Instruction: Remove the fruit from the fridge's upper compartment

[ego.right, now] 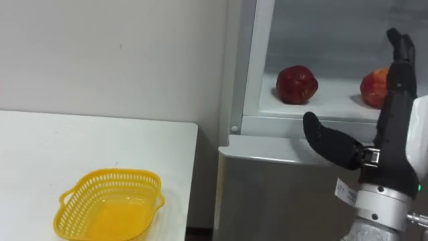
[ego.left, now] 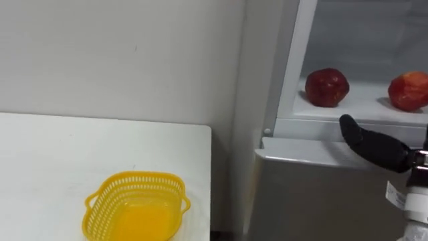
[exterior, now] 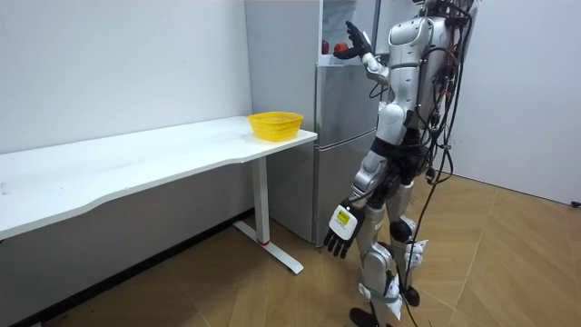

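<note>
Starting with the left eye view: silver-grey smooth metal fridge (ego.left: 301,201) has its upper compartment open, with a white interior. Two task items sit on the white flat shelf (ego.left: 364,108) inside: a dark red round glossy apple (ego.left: 327,88) on the left and a lighter red-orange round apple (ego.left: 408,91) on the right, well apart. The right hand (ego.left: 374,146) enters from the lower right, and its black thumb lies across the compartment's lower edge. To the left of the fridge is a white flat tabletop (ego.left: 67,154) with a square corner. A yellow plastic lattice basket (ego.left: 137,178), rounded-square with small side handles, stands near the table's fridge-side end and looks empty.

Right eye view: right hand spread wide, with dark straight fingers pointing up in front of the lighter apple and partly covering it. The thumb is splayed out left, below the shelf edge. It holds nothing, and contact with that apple is unclear. The dark apple is clear of the hand. Both apples are on the shelf.

Room view: the robot stands upright facing the fridge, just past the table end, on a wood-pattern floor (exterior: 508,263). Its right arm is raised to upper-compartment height. The left hand (exterior: 340,234) hangs beside its thigh, fingers relaxed and loose, carrying nothing. The basket sits at the table's end nearest the fridge.
</note>
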Robot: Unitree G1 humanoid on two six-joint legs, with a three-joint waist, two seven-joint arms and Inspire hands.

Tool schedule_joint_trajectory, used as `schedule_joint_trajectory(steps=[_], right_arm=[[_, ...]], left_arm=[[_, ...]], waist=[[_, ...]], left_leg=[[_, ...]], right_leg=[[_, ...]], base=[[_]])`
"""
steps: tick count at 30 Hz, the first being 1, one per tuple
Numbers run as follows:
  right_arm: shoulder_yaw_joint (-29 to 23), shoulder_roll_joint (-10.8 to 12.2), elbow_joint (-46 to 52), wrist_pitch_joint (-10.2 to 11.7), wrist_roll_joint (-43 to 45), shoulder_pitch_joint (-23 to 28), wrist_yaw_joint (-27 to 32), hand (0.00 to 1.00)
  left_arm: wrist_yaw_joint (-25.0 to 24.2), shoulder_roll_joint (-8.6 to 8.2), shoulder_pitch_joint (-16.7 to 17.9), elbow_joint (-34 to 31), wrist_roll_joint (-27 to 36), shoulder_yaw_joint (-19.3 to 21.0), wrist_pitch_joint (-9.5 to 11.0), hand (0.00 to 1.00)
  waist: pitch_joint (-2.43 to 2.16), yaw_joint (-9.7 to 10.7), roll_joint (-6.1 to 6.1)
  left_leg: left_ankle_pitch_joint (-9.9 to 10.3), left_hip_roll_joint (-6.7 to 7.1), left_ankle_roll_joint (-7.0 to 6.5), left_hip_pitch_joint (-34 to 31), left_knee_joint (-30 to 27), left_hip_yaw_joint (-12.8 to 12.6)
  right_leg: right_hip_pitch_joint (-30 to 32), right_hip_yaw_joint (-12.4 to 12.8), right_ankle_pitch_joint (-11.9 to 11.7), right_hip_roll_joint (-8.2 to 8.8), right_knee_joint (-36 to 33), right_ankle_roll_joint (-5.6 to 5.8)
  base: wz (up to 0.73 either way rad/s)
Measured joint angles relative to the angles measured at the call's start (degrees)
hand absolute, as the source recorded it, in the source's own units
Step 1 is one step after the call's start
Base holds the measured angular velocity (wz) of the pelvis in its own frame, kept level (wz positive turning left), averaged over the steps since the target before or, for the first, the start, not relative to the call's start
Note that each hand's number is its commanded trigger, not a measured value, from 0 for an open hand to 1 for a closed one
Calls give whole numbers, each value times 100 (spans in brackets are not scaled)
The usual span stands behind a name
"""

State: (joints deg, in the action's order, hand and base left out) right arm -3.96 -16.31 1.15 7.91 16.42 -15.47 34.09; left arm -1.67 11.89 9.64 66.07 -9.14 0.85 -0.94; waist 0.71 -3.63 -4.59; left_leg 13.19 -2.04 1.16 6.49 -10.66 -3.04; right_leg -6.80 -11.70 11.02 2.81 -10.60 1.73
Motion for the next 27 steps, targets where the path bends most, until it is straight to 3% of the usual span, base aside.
schedule_joint_trajectory(steps=[6,16,27], right_arm=[[17,-98,-286,-133,-62,-271,-57,0],[14,-236,-1338,-230,-2,-1045,-128,0],[19,-245,-1581,-168,-20,-1231,-231,0]], left_arm=[[-56,23,99,-220,-23,27,-156,0],[-288,29,170,-209,-543,233,-176,0],[-575,22,254,-210,-682,230,-176,0]], waist=[[-24,-33,-32],[-66,-295,-81],[-53,-313,-74]], left_leg=[[-1,-1,2,-34,-61,52],[-7,-2,13,-11,-128,167],[-15,0,28,-102,-210,278]], right_leg=[[-11,-146,0,9,-2,-1],[-83,-281,-9,12,-3,-14],[-130,-427,-8,14,-1,-14]], base=[[3],[5],[6]])
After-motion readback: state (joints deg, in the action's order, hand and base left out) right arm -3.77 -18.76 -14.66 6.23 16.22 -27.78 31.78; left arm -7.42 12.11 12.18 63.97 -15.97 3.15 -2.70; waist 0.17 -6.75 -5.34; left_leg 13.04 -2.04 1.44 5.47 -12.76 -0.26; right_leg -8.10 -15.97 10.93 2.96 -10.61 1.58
